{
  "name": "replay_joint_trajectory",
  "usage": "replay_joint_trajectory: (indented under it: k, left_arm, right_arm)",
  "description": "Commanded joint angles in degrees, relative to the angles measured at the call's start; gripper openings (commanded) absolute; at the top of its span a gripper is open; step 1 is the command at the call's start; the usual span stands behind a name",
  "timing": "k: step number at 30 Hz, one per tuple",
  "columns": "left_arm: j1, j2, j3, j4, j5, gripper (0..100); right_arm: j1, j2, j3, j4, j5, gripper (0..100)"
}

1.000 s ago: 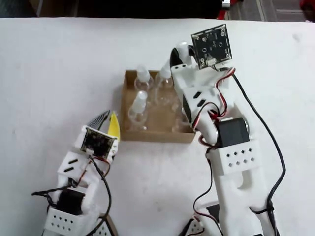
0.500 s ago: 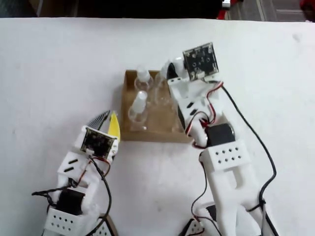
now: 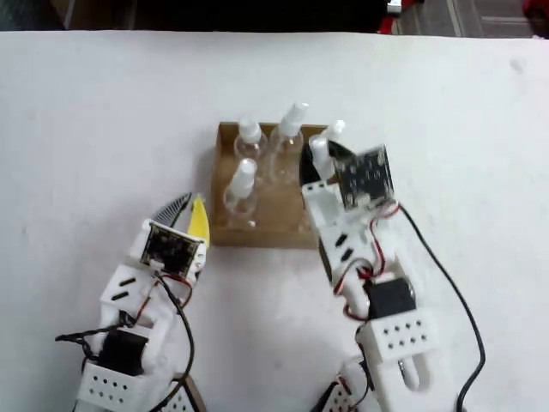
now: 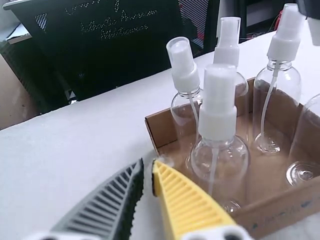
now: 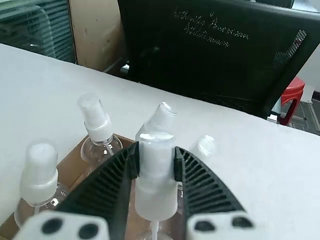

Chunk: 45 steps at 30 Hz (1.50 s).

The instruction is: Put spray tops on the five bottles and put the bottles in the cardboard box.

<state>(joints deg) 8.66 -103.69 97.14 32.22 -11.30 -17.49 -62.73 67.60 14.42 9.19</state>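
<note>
The cardboard box (image 3: 257, 234) sits mid-table with clear bottles standing in it, each with a white spray top. Three stand in the left and far part: one (image 3: 249, 134), one (image 3: 292, 122) and one (image 3: 243, 178). My right gripper (image 3: 318, 160) hangs over the box's right side, shut on the spray top (image 5: 156, 167) of a bottle there; its black fingers (image 5: 117, 175) press the top from both sides. Another top (image 3: 334, 130) shows just beyond it. My left gripper (image 3: 190, 200), grey and yellow, rests shut on the table beside the box's left wall (image 4: 160, 125), holding nothing.
White table (image 3: 103, 112) stretches wide to the left and right of the box. A black mesh chair (image 5: 215, 55) stands past the far edge. Cables trail from both arms near the front edge.
The right arm has drawn back toward the near edge, its wrist passing from the box's far right corner to its right side. Bottles it had covered now show. The left arm has stayed put.
</note>
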Motion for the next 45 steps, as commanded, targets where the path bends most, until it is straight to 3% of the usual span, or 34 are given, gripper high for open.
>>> replay_joint_trajectory:
  k: [1, 5, 13, 36, 41, 45]
  left_arm:
    - [0.4, -1.01, -0.18, -0.18, -0.7, 3]
    - [0.31, -1.01, -0.18, -0.18, -0.7, 3]
    - [0.31, -1.01, -0.18, -0.18, -0.7, 3]
    - [0.66, -1.01, -0.18, -0.18, -0.7, 3]
    - [0.57, -1.01, -0.18, -0.18, -0.7, 3]
    - [0.57, -1.01, -0.18, -0.18, -0.7, 3]
  right_arm:
    - [1.01, -7.52, 10.55, -12.18, -0.44, 1.5]
    - [0.92, -12.88, 18.55, -17.89, -0.44, 1.5]
    - [1.01, -19.38, 23.47, -18.15, -0.44, 1.5]
    - [0.75, -19.56, 27.08, -23.43, -0.53, 1.5]
    - [0.92, -19.56, 28.57, -23.52, -7.82, 1.5]
    - [0.92, -19.56, 28.66, -23.52, -8.44, 1.5]
